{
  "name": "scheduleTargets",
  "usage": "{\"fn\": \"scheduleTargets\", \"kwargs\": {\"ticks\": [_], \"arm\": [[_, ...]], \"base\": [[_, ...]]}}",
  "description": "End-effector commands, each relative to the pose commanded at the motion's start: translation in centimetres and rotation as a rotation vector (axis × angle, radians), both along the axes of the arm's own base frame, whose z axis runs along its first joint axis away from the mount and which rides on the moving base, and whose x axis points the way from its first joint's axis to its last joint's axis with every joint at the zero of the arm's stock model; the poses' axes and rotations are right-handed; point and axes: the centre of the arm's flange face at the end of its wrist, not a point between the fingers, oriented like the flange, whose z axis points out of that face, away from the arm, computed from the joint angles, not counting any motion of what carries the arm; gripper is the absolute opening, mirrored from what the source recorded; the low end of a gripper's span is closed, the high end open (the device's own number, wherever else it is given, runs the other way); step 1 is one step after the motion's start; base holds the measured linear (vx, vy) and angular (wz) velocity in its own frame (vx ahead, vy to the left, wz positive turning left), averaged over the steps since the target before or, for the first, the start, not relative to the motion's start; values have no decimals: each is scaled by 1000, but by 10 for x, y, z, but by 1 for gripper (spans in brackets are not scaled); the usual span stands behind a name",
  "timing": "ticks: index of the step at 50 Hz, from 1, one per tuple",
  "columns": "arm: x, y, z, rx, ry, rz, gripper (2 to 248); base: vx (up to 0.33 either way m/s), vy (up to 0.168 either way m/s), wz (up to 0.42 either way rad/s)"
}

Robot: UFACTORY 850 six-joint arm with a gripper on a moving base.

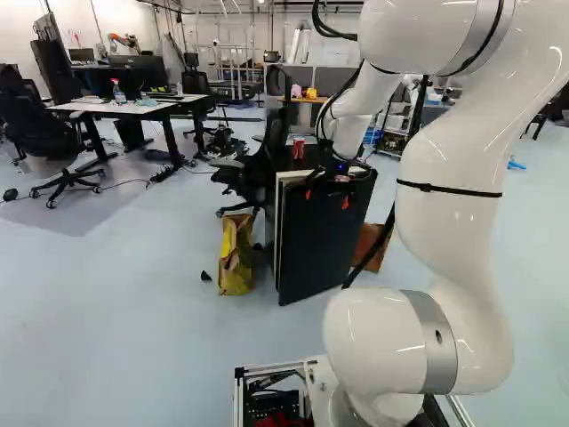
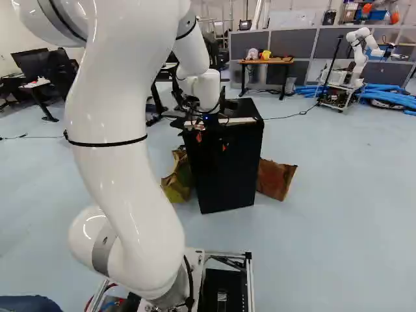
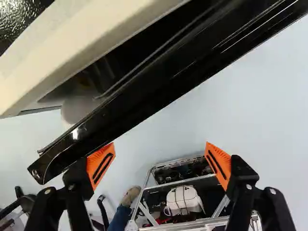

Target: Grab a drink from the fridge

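Fridge door seems a little open; no drink can be made out inside.
In the left base view, one red can [image 1: 298, 148] appears on the far part of the fridge [image 1: 320, 240]; if full, rather heavy, smooth, easy to dent: better take its middle, gently. In the right base view, I cannot see it. In the wrist view, the fingers [image 3: 222, 159] stand wide apart, gripping nothing, one just beside the door [image 3: 144, 103].

There's a crumpled brown-and-yellow bag [image 1: 236, 262] on the floor [image 1: 116, 320], with a black office chair [image 1: 260, 165] near it. Across the room I see another robot [image 2: 359, 53], white, near some blue tubes [image 2: 392, 96]. Grey partitions [image 2: 291, 44] stand back there too, and a yellow object [image 2: 266, 54] by them.
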Motion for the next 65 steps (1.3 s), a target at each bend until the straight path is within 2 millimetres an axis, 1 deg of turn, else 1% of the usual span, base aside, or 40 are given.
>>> {"fn": "scheduleTargets", "kwargs": {"ticks": [31, 65], "arm": [[8, 4, 1, -23, -59, 5, 247], [16, 6, 2, -74, -109, 52, 247]], "base": [[0, 0, 0], [0, 0, 0]]}}
